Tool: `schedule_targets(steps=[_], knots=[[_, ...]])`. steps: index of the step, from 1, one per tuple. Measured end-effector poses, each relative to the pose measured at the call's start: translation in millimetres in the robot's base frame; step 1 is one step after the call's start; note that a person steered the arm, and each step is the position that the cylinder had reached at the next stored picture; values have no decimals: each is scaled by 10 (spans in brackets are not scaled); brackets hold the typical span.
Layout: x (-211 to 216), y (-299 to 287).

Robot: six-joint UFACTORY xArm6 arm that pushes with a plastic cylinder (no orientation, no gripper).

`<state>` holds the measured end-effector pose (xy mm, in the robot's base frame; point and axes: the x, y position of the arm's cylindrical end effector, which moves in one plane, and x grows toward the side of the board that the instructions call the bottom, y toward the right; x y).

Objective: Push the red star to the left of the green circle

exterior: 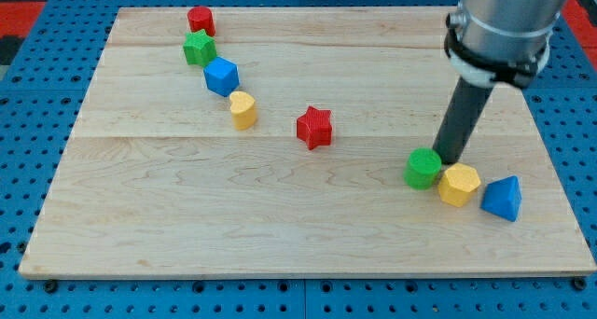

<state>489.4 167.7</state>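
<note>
The red star [315, 127] lies near the middle of the wooden board [280, 226]. The green circle [423, 168] sits at the view's right, well to the right of the star. My tip [448, 159] is just behind the green circle's right edge, between it and the yellow hexagon [459, 184]; whether it touches either I cannot tell. The dark rod rises from there to the arm's grey body [508, 20] at the view's top right.
A blue triangle [503, 199] lies right of the yellow hexagon. At the view's upper left stand a red block [201, 20], a green star [199, 48], a blue cube [222, 76] and a yellow block [242, 110] in a slanted row.
</note>
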Motion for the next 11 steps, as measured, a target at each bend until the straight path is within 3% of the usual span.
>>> schedule_targets(steps=[1, 3, 4, 6, 7, 8, 10, 11], knots=[[-523, 46], [-893, -1437], [-832, -1798], [-287, -992], [-406, -1744], [2, -1932], [427, -743], [536, -1226]])
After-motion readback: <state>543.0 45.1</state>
